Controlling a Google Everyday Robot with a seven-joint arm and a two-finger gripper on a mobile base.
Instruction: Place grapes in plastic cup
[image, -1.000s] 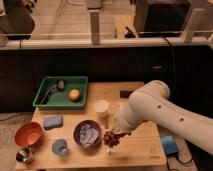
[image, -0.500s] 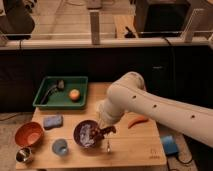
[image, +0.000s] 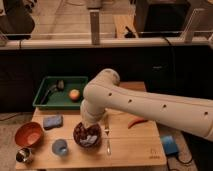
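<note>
The cup (image: 60, 146) stands upright near the table's (image: 130, 150) front edge, mouth open for filling. Just right, high over the bowl (image: 86, 146), the tool (image: 84, 120) is pinched shut on the grapes (image: 81, 134), seemingly so they clear the rims

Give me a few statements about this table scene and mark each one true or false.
1. The tool is over the purple bowl. True.
2. A round orange fruit lies in the green tray. True.
3. The plastic cup stands inside the green tray. False: it stands on the wooden table, left of the purple bowl.
4. The grapes lie in the plastic cup. False: the dark bunch is at the tool, over the purple bowl.
5. An orange bowl sits near the table's left edge. True.
</note>
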